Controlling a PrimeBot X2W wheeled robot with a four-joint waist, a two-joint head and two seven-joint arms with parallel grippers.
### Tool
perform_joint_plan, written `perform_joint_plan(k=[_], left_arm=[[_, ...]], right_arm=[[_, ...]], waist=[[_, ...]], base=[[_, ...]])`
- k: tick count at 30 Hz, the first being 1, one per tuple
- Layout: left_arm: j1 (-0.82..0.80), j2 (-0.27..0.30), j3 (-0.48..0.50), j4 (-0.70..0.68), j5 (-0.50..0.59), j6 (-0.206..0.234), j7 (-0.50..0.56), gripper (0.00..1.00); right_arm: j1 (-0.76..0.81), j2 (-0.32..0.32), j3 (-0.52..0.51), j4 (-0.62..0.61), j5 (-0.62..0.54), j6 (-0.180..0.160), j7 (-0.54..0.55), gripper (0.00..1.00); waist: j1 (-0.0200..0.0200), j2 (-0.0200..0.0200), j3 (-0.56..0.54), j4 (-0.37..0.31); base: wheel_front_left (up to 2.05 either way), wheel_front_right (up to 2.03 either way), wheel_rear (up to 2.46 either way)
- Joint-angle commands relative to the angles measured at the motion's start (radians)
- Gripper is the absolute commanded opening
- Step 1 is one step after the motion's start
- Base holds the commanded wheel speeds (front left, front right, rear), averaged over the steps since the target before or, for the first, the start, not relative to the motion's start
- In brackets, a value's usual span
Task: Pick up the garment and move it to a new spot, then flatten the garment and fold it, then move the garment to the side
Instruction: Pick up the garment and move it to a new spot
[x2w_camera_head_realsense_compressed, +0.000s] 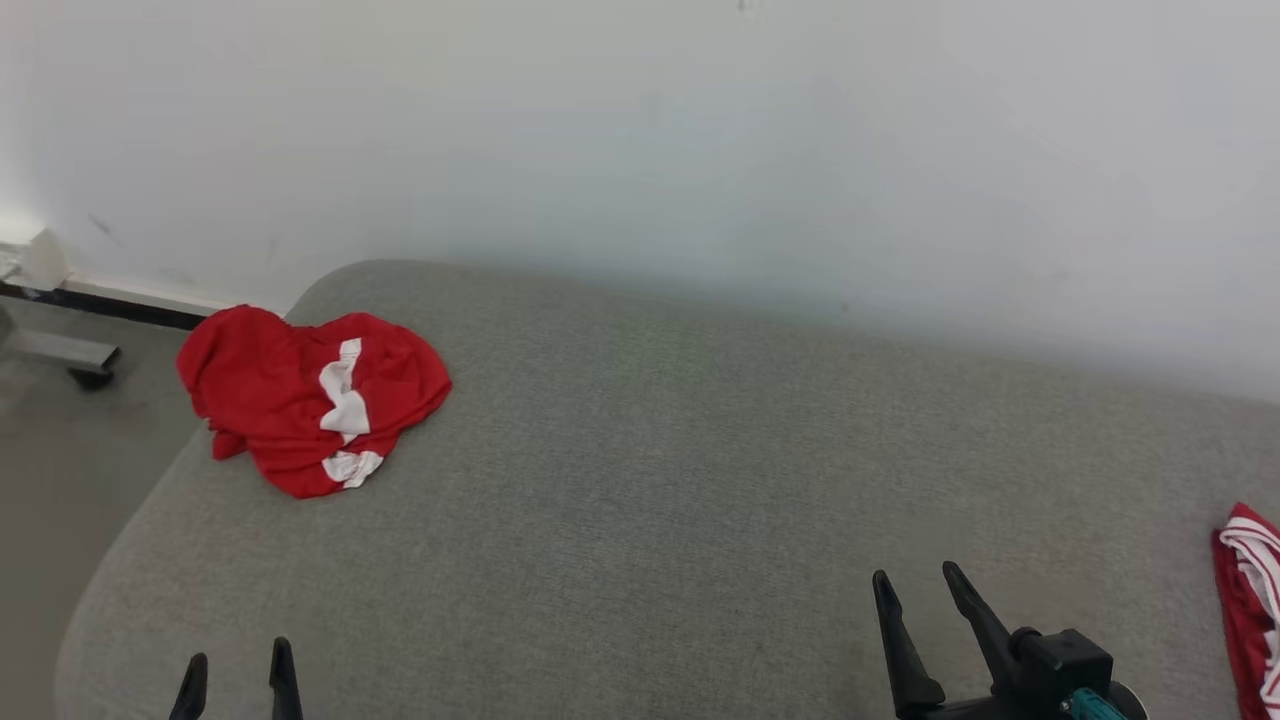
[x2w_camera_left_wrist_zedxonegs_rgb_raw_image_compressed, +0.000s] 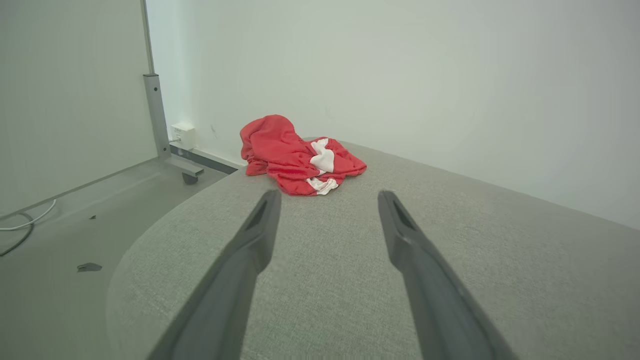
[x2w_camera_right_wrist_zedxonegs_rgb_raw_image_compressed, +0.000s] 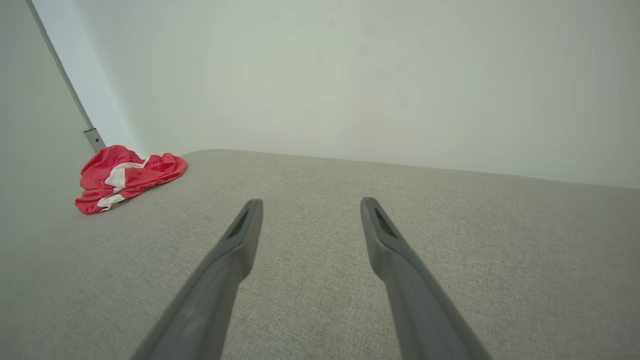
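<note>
A crumpled red garment with white patches (x2w_camera_head_realsense_compressed: 310, 400) lies in a heap at the far left corner of the grey padded surface (x2w_camera_head_realsense_compressed: 660, 480). The left wrist view has the garment (x2w_camera_left_wrist_zedxonegs_rgb_raw_image_compressed: 300, 156) straight ahead, well beyond the fingertips; the right wrist view puts the garment (x2w_camera_right_wrist_zedxonegs_rgb_raw_image_compressed: 125, 176) far off to the left. My left gripper (x2w_camera_head_realsense_compressed: 237, 665) stands open at the near left edge, empty. Near the front right, my right gripper (x2w_camera_head_realsense_compressed: 918, 582) is open too, nothing between its fingers.
A second red and white striped cloth (x2w_camera_head_realsense_compressed: 1250, 610) lies at the right edge of the surface. A white wall (x2w_camera_head_realsense_compressed: 700, 150) runs along the back. Left of the surface, bare floor (x2w_camera_left_wrist_zedxonegs_rgb_raw_image_compressed: 60, 225) holds a metal leg on a caster (x2w_camera_left_wrist_zedxonegs_rgb_raw_image_compressed: 165, 135) and cables.
</note>
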Motion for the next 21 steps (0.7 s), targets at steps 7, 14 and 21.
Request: perform_joint_plan(k=[7,14,21], left_arm=[[0.012,0.001,0.028,-0.002,0.019,-0.007,0.0,1.0],[0.023,0.007,0.061,-0.011,0.013,-0.018,0.0,1.0],[0.023,0.005,0.076,-0.014,0.017,-0.022,0.0,1.0]], right_arm=[[-0.016,0.002,0.025,0.026,0.022,-0.003,-0.019,1.0],[-0.034,0.002,0.036,0.041,0.031,-0.003,-0.028,1.0],[-0.036,0.002,0.037,0.052,0.032,-0.003,-0.032,1.0]], waist=[[0.0,0.0,-0.007,0.136],[0.0,0.0,-0.002,0.162],[0.0,0.0,0.001,0.164]], base=[[0.0,0.0,0.0],[0.0,0.0,0.0],[0.0,0.0,0.0]])
